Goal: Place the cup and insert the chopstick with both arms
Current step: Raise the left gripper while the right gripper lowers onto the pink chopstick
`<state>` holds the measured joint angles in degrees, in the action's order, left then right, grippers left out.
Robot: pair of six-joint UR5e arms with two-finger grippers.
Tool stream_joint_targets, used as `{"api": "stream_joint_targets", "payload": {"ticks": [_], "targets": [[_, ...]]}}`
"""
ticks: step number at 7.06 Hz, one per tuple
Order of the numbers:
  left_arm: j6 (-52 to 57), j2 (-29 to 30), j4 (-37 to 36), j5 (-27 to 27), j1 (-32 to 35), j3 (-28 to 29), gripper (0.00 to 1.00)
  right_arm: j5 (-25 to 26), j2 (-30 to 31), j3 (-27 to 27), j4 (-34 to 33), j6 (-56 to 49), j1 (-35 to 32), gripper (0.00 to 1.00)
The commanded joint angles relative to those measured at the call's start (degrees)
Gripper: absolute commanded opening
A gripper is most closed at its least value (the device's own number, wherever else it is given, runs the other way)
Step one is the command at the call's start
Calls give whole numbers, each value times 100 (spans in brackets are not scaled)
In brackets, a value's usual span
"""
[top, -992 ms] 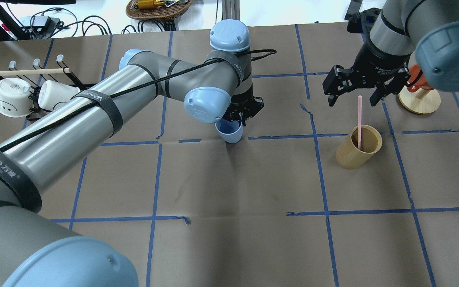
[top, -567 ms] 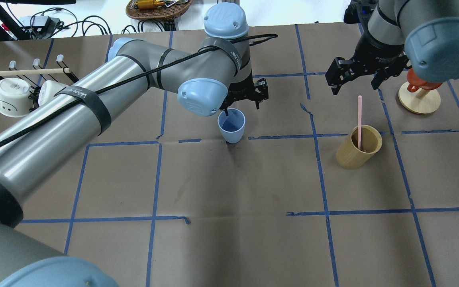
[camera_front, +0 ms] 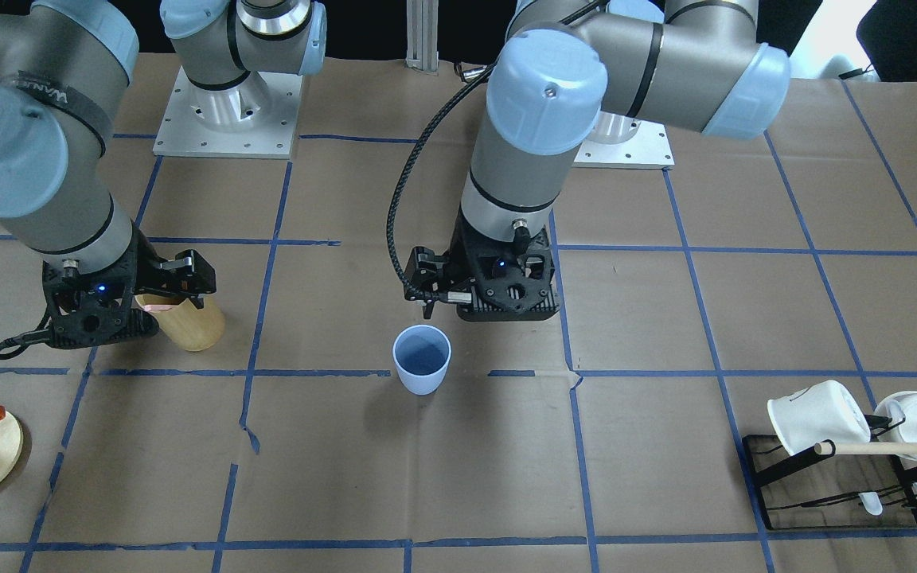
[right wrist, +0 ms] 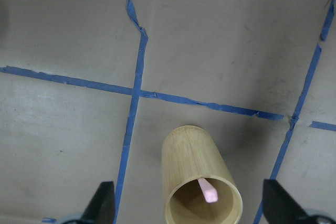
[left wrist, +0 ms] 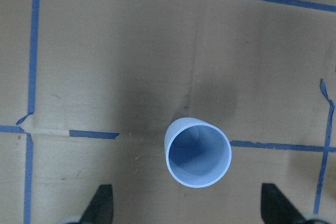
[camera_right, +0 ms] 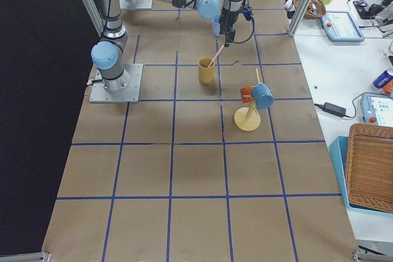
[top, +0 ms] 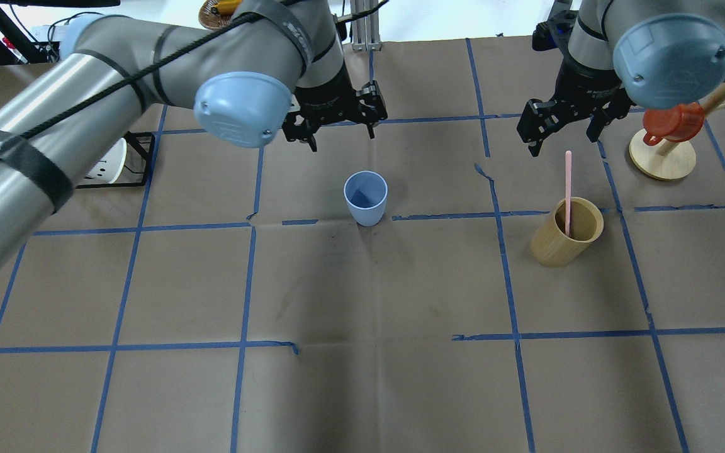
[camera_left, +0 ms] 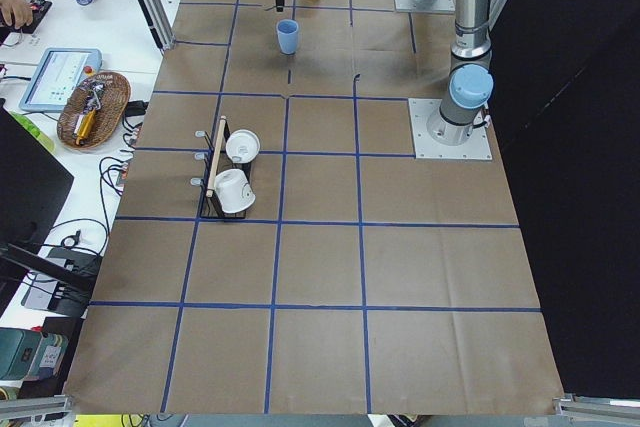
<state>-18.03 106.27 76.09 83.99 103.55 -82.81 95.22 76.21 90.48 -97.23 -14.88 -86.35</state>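
Overhead exterior has the pale blue plastic cup (top: 365, 197) standing upright on the brown paper-covered table (top: 362, 377), beside a blue tape line near the middle, with nothing touching it. A second ago my left gripper (top: 341, 139) was down at its rim. Now it has let go and lifted clear, its jaws spread wide and empty. Off to the right, the thin pink chopstick (top: 568, 189) leans inside the tan bamboo tube (top: 557, 242), its top poking well out. My right gripper (top: 562, 143) is above it, equally wide open and holding nothing. I judge the blue cup's placement done, with my right gripper now coming down toward the tube. Farther out sits the orange cup on its wooden stand (top: 668, 123).
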Motion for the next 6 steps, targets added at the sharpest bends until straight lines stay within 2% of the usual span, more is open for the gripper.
{"api": "stream_joint_targets", "payload": {"ticks": [1,3,4,5,6], "targets": [[825,-552,728,-32,-309,-51,100,313,-97,66,238,-32,-5,100],[941,-748,881,230,-825,-200,100,252,-97,58,240,-15,-5,99],[967,-922,985,250,-924,-209,100,243,-97,58,214,37,-5,94],[1133,-1028,1073,250,-1003,-218,100,234,-115,49,118,47,-14,74],[1196,-1064,1100,250,-1030,-227,100,234,-141,5,117,55,-14,59]]}}
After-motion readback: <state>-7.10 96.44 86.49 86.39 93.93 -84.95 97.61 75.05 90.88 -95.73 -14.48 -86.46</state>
